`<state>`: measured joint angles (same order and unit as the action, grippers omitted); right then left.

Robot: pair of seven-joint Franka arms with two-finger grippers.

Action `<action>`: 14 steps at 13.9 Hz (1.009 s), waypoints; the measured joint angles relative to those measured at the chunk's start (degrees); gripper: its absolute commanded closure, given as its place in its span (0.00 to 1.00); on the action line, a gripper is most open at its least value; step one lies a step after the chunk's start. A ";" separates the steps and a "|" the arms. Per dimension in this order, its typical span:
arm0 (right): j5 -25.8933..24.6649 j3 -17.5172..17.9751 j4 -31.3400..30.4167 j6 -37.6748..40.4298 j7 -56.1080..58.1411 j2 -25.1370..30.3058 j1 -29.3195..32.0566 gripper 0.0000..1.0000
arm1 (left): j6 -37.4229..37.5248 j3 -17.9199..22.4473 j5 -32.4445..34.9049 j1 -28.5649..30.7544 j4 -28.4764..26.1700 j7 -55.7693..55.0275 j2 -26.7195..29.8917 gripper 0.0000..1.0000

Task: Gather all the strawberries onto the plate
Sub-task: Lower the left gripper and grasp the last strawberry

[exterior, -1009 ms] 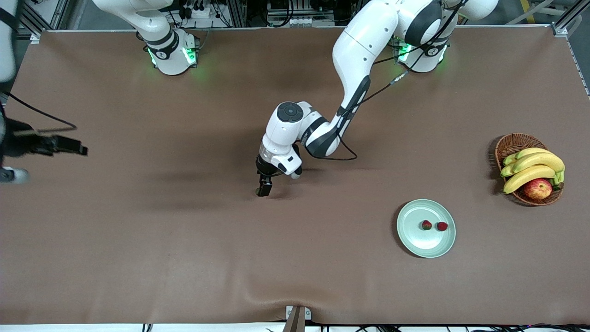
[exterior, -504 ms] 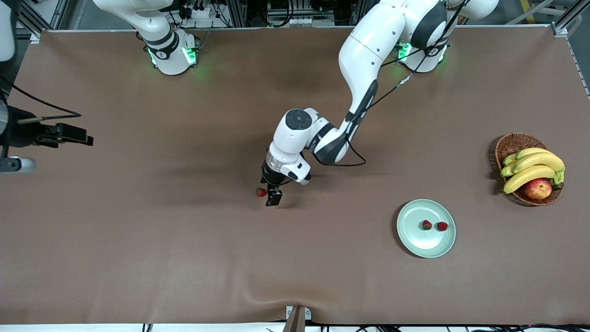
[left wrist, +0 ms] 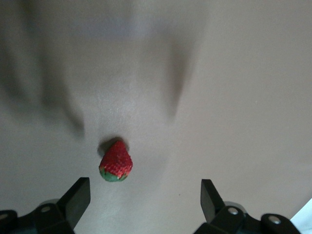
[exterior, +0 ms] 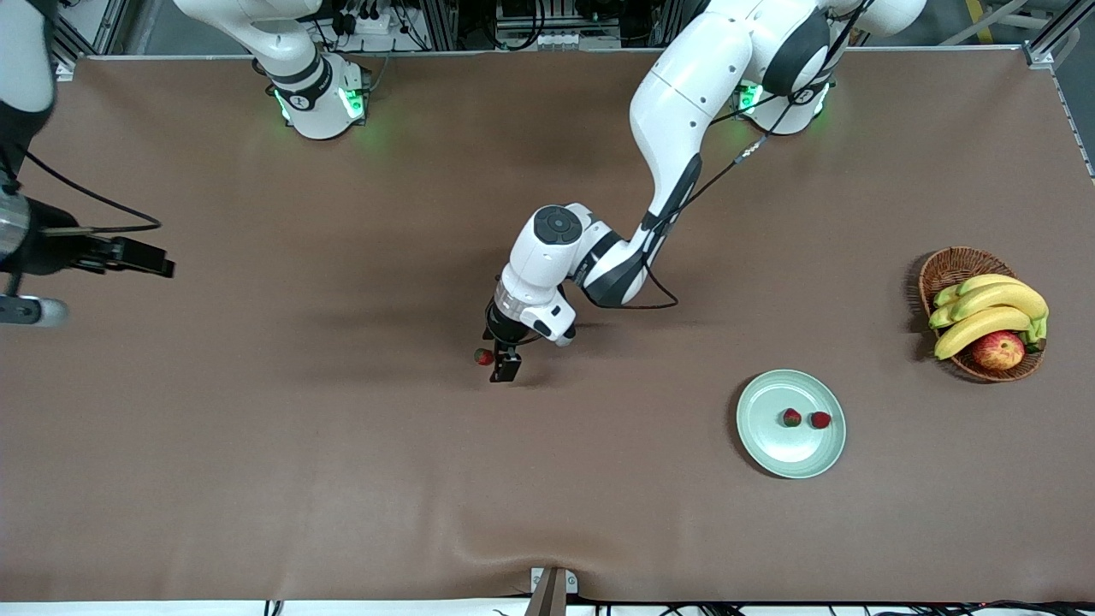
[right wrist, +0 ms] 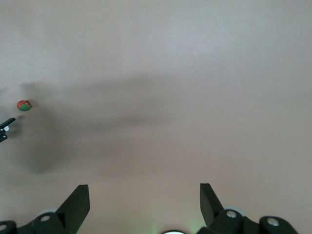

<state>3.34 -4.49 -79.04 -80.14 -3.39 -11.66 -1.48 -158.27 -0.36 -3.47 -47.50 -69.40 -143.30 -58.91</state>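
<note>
One strawberry [exterior: 484, 356] lies on the brown table near the middle; in the left wrist view this strawberry [left wrist: 116, 162] sits just ahead of my fingertips, close to one finger [left wrist: 78, 197] and untouched. My left gripper [exterior: 498, 361] hangs low over it, open and empty [left wrist: 144, 189]. Two more strawberries [exterior: 792, 417] [exterior: 821, 419] rest in the mint-green plate [exterior: 770, 449], toward the left arm's end and nearer the front camera. My right gripper [exterior: 141, 257] waits open [right wrist: 144, 200] over the table at the right arm's end, holding nothing.
A wicker basket [exterior: 951, 263] with bananas [exterior: 988, 312] and an apple [exterior: 998, 349] stands at the left arm's end of the table. From the right wrist view the lone strawberry [right wrist: 23, 105] shows small and far off.
My left gripper has shifted a little toward the left arm's end and the front camera, uncovering the strawberry beside it. The right arm has drifted slightly.
</note>
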 measured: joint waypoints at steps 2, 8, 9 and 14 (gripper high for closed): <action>-0.26 0.10 -0.08 1.61 0.00 1.00 1.33 0.00 | -0.64 -0.04 0.00 0.02 0.00 0.80 -0.23 0.00; -0.33 0.15 -1.06 2.35 1.54 2.07 3.62 0.00 | -2.62 -0.17 0.00 0.00 -0.03 2.89 -1.84 0.00; -0.34 0.15 -1.30 2.34 1.63 2.07 3.70 0.00 | -2.67 -0.22 0.00 -0.02 -0.03 2.90 -2.10 0.00; -0.57 0.16 -1.58 2.30 1.64 2.07 4.12 0.00 | -3.70 -0.53 0.00 -0.59 -0.02 4.06 -3.81 0.00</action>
<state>2.77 -4.33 -80.62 -77.83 -1.74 -9.59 2.64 -161.97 -0.89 -3.47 -48.10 -69.41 -139.25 -62.72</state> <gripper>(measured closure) 0.000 0.000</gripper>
